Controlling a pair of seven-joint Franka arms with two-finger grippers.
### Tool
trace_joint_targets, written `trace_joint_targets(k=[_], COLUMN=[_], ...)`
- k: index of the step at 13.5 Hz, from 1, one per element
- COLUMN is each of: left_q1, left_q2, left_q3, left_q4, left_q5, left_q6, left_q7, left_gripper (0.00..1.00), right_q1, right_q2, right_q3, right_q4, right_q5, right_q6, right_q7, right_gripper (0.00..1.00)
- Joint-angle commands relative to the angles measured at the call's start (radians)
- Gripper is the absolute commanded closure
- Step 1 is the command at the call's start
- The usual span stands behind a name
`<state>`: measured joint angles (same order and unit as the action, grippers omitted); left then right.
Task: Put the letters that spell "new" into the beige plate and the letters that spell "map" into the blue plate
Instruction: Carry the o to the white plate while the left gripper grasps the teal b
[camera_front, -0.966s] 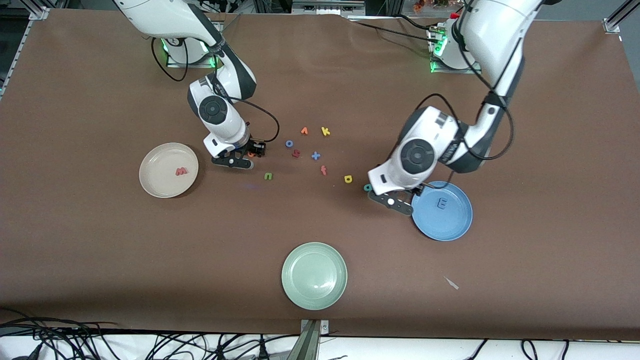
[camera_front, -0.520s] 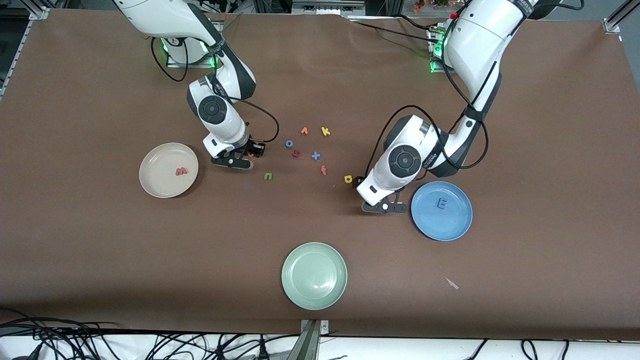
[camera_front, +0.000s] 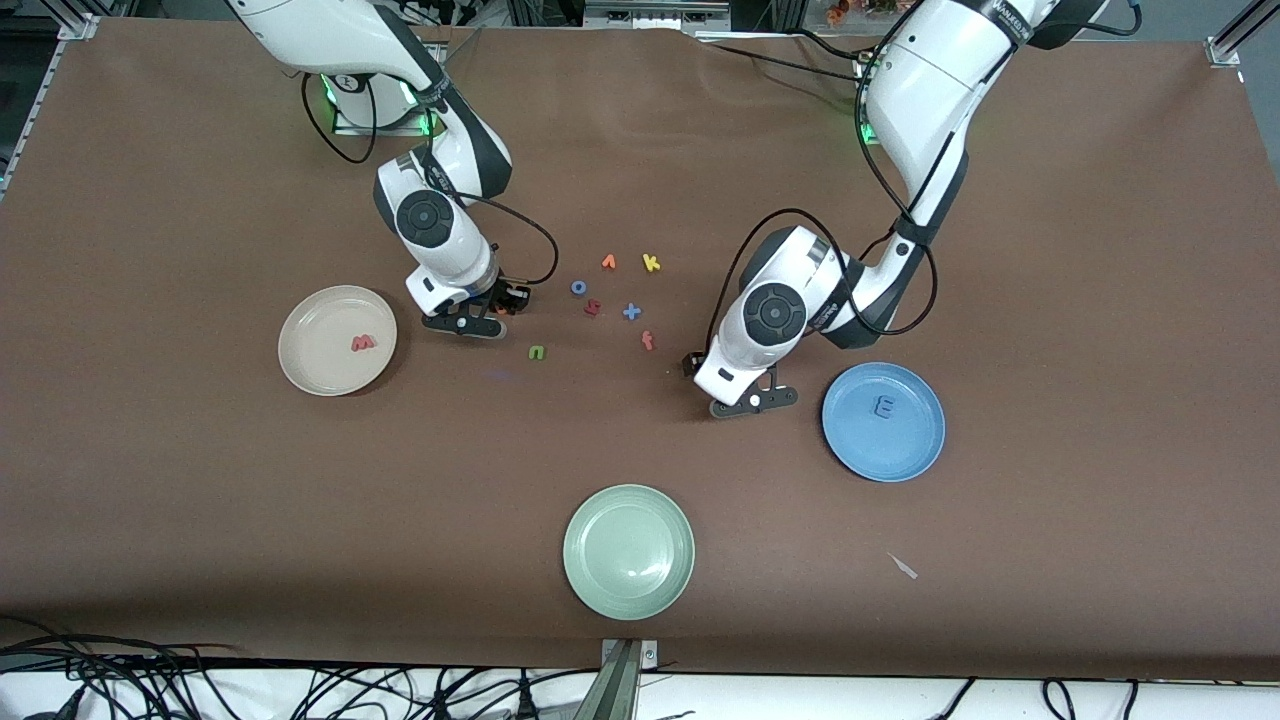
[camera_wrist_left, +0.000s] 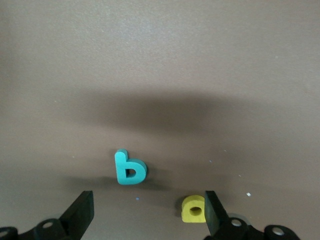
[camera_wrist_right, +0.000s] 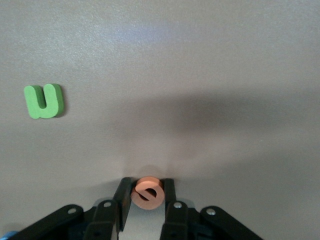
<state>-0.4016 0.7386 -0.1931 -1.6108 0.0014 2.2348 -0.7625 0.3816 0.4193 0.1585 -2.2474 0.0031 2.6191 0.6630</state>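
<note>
The beige plate (camera_front: 315, 362) holds the salmon-pink w (camera_front: 363, 343). Beside it, toward the table's middle, my right gripper (camera_front: 497, 308) is down at the table, shut on the orange e (camera_wrist_right: 147, 194). The green n (camera_front: 537, 352) (camera_wrist_right: 45, 101) lies loose close by. The blue plate (camera_front: 893, 452) holds the blue m (camera_front: 883, 406). My left gripper (camera_front: 716, 375) (camera_wrist_left: 148, 205) hangs open, low over the teal p (camera_wrist_left: 130, 169) and the yellow a (camera_wrist_left: 194, 208). The a lies just inside one finger. The left hand hides both letters in the front view.
Loose letters lie between the two arms: a blue o (camera_front: 579, 287), an orange v (camera_front: 608, 262), a yellow k (camera_front: 651, 263), a red letter (camera_front: 592, 308), a blue x (camera_front: 631, 312) and a red f (camera_front: 648, 341). A pale green plate (camera_front: 628, 550) sits nearer the front camera.
My left arm has swung from the blue plate's edge toward the table's middle, over the a and p. My right gripper has closed on the orange e without shifting.
</note>
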Motion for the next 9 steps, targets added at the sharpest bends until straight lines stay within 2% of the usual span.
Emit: trace_joint_targets(k=[1, 2, 4, 6, 9], left_q1=[-0.005, -0.005, -0.006, -0.006, -0.003], left_q2=[0.021, 0.027, 0.039, 0.039, 0.036], left_q3=[0.009, 0.009, 0.008, 0.008, 0.008], left_q4=[0.015, 0.017, 0.017, 0.017, 0.018], left_q5=[0.066, 0.089, 0.129, 0.129, 0.129], left_q6=[0.0, 0.0, 0.0, -0.001, -0.006], left_q7=[-0.009, -0.009, -0.009, -0.008, -0.004], left_gripper=[0.11, 0.14, 0.2, 0.38, 0.85], right_q1=[0.0, -0.003, -0.003, -0.003, -0.003], right_q2=[-0.013, -0.025, -0.042, -0.059, -0.06], right_q3=[-0.002, -0.008, -0.077, -0.146, -0.252], right_q4=[0.052, 0.086, 0.152, 0.176, 0.181], right_q5=[-0.003, -0.002, -0.002, -0.002, -0.005], right_q6=[-0.089, -0.165, -0.308, -0.379, -0.421], right_q7=[-0.023, -0.043, -0.15, -0.3, -0.472], right_gripper=[0.73, 0.73, 0.73, 0.73, 0.73])
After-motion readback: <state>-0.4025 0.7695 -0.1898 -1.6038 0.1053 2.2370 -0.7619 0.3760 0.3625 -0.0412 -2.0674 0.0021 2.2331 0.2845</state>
